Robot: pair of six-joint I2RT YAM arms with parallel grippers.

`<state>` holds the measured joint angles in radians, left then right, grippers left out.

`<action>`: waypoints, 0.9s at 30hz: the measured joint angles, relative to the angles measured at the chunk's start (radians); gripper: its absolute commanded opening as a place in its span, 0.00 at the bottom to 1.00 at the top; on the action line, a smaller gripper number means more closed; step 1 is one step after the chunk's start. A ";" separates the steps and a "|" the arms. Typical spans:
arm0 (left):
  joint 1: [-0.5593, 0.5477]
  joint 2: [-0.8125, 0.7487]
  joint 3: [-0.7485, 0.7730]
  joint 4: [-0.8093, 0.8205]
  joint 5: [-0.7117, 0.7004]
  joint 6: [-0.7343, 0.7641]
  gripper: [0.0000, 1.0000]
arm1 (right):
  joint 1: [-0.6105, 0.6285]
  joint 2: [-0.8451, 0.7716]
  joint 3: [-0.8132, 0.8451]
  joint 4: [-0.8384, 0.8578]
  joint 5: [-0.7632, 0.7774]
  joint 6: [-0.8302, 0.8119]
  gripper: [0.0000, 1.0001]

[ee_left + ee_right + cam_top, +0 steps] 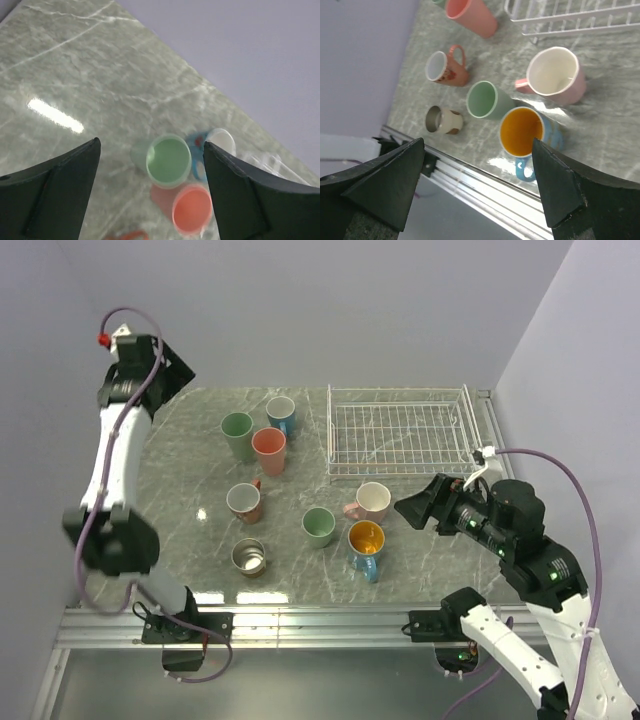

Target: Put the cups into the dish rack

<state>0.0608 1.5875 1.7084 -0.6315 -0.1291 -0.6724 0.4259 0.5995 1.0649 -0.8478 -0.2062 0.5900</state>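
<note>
1. From above: dish rack at the far right of the table; all eight cups out on the marble, none inside it, mouths up; far mint green cup, blue cup and salmon pink cup bunched close together left of the rack; brown mug nearer, steel cup nearest the front edge; near mint green cup, pale pink mug and blue mug with orange-gold inside grouped just in front of the rack's left corner; raised high over the far left corner, the left gripper, well apart from every cup; above the right side of the table, the right gripper, aimed toward the pale pink mug; spread of either pincer hard to read from here.
2. Left wrist: fingers wide apart, clamped on nothing; down in the gap, the far mint green cup, with the blue cup just behind it and the salmon pink cup just beside it; touching or not, cannot tell; a red-brown handle at the bottom edge.
3. Right wrist: fingers spread wide, nothing between them; below, in the gap, the blue mug with orange-gold inside and the near mint green cup side by side; pale pink mug just beyond them, near the rack's front rail; steel cup and brown mug farther left; salmon pink cup at the top edge; no contact with any cup.
</note>
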 measured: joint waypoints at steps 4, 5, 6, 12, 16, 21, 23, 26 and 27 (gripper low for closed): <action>0.005 0.255 0.192 -0.092 -0.017 0.027 0.79 | 0.000 0.048 0.005 -0.015 0.008 -0.026 0.93; 0.005 0.287 0.195 -0.108 -0.017 0.033 0.77 | 0.000 0.060 0.008 -0.021 0.009 -0.030 0.93; 0.005 0.315 0.193 -0.130 -0.013 0.036 0.77 | 0.000 0.071 0.011 -0.023 0.011 -0.034 0.92; -0.004 0.332 0.108 -0.147 0.023 0.068 0.76 | 0.000 0.114 0.025 -0.039 0.016 -0.034 0.91; -0.032 0.279 -0.005 -0.072 0.092 0.111 0.77 | 0.000 0.124 0.025 -0.038 0.015 -0.029 0.90; -0.082 0.240 -0.084 -0.010 0.150 0.142 0.74 | 0.000 0.132 0.022 -0.029 0.014 -0.024 0.90; -0.097 0.243 -0.090 0.000 0.156 0.153 0.73 | 0.000 0.146 0.022 -0.024 0.014 -0.026 0.89; -0.102 0.251 -0.090 0.004 0.158 0.158 0.70 | 0.000 0.185 0.022 -0.019 0.008 -0.031 0.89; -0.101 0.258 -0.090 0.009 0.158 0.159 0.66 | 0.000 0.195 0.022 -0.017 0.004 -0.032 0.89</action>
<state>-0.0406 1.8458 1.6180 -0.6228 0.0284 -0.5129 0.4259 0.7948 1.0870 -0.8650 -0.2024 0.5583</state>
